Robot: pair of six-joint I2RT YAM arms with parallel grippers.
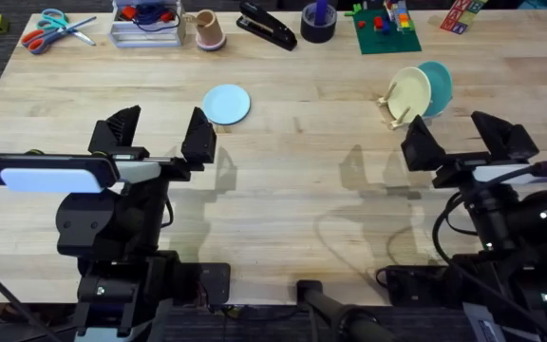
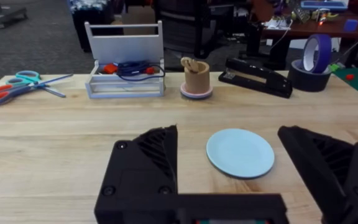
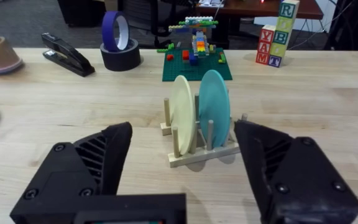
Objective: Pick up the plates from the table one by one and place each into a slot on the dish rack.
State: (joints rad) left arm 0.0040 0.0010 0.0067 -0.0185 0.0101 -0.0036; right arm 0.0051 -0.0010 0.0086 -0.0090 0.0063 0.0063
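Lying flat | pale blue plate (image 1: 226,104) | just beyond left claw (image 1: 158,128), untouched

Pale blue plate (image 1: 227,104) sits upper centre on the light wood table (image 1: 292,190). Cream plate (image 1: 412,93) and teal plate (image 1: 436,85) upper right in the pale wooden dish rack (image 3: 201,149). Both grippers black.

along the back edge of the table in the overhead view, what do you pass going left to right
scissors → white tray → small cup on a coaster → black stapler → tape roll → green brick baseplate → letter blocks
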